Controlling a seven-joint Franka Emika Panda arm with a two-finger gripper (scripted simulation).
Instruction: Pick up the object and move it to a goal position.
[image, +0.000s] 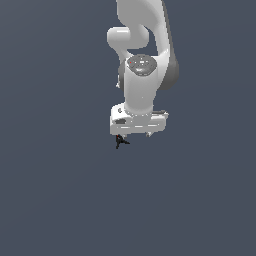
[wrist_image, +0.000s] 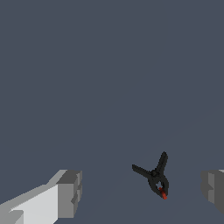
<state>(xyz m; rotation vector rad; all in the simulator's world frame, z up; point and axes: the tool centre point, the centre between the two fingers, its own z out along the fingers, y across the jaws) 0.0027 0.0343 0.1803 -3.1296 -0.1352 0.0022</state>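
Because the object (wrist_image: 155, 177) lies on the tabletop (wrist_image: 109, 65) between the spread fingers (wrist_image: 70, 192) of the tool (image: 134, 135) but nearer one of them, closing may nudge its thin prongs aside rather than pinch it.

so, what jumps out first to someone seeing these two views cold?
In the exterior view, the big white arm dominates, hanging down the middle of a plain dark grey ground. Just under its gripper, toward the exterior view's left, sits the tiny black spiky object. In the wrist view that object shows a red spot and lies between the two widely spread fingers, nearer one of them, untouched.
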